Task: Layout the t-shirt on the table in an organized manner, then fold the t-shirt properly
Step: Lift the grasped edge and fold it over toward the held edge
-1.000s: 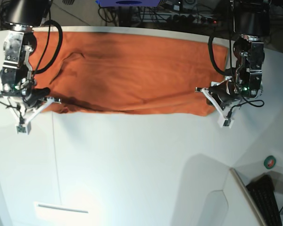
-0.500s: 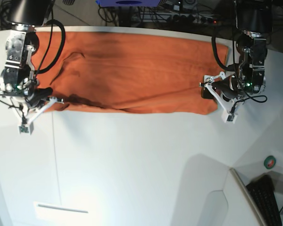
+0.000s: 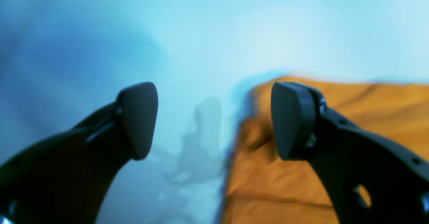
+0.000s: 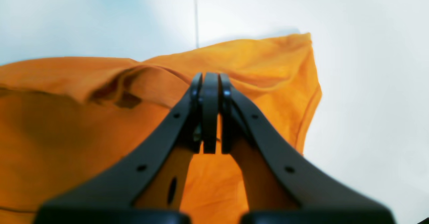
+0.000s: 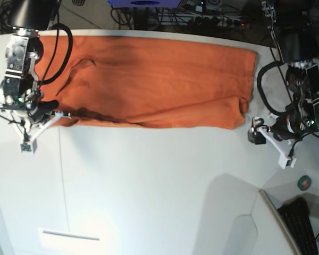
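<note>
The t-shirt lies spread across the far half of the bench as a wide orange band, its long near edge running roughly parallel to my base. A thin dark seam crosses the bench surface on the base view's left.

My right pincer is fully closed. In the right wrist view its two fingers meet tip to tip over the orange fabric, at a raised fold near the garment's corner. In the base view this pincer sits at the shirt's near corner on that view's left. I cannot tell whether cloth is pinched between the tips.

My left pincer is wide open and holds nothing. In the left wrist view one pad stands over bare bench and the other over the shirt's edge; this view is blurred. In the base view this pincer sits just beside the garment's near corner on that view's right, apart from the fabric.
</note>
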`<state>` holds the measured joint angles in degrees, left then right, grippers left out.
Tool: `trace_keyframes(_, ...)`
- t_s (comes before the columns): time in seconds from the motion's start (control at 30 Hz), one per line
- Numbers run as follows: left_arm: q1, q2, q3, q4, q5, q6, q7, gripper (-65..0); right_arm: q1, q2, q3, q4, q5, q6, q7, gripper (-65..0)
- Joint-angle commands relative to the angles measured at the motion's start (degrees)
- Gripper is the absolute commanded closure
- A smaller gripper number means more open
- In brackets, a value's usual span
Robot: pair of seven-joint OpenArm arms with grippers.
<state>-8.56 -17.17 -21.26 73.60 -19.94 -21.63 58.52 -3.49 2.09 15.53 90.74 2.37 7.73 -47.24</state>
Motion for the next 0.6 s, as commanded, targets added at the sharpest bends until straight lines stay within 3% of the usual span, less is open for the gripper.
trace_keyframes(0.0, -2.1, -1.1, -0.5, -3.1, 0.4, -1.0, 0.0, -50.4, 0.9, 0.4, 0.1, 1.2, 0.0, 0.1, 1.0, 0.0)
trace_keyframes(0.2, -9.9, -1.0, -1.1, -22.5, 0.4, -7.3, -0.3, -49.5, 0.9, 0.5, 0.1, 1.2, 0.0, 0.1, 1.0, 0.0)
trace_keyframes(0.57, -9.5, 0.0, -1.2, -21.0, 0.3, -8.0, -0.2, -49.5, 0.8, 0.5, 0.1, 1.2, 0.0, 0.1, 1.0, 0.0)
